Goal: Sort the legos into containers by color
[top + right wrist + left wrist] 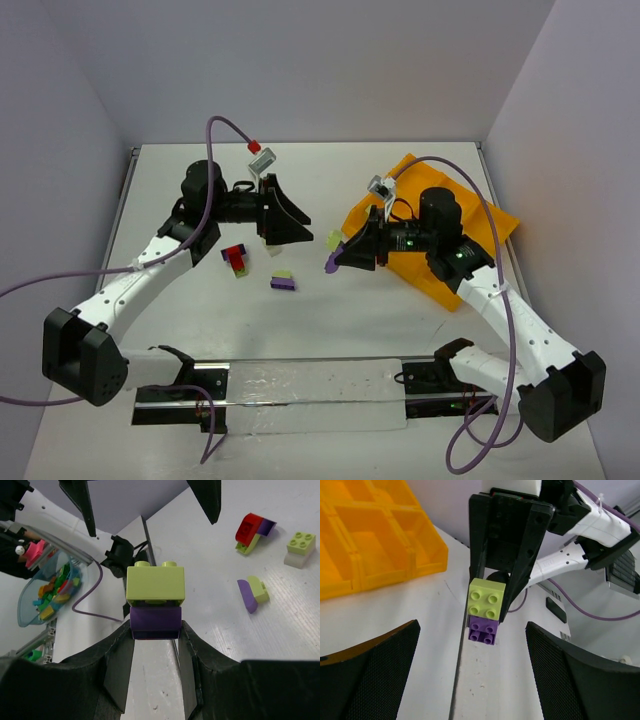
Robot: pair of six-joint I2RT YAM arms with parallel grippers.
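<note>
The white tabletop [330,330] carries the orange tray [495,225] near its far right corner. My left gripper [300,230] hangs wide open over the middle, holding nothing. It faces my right gripper [345,258], which is clenched on a two-brick stack [155,600], green on purple, held up just off the tray's left side. Three loose brick clumps [283,282] lie left of centre.

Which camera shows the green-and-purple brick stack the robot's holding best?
The right wrist view: the green-and-purple brick stack sits big and centred, purple brick pinched by the right gripper. The left wrist view shows it smaller, studs facing. The top view shows a tiny speck.
</note>
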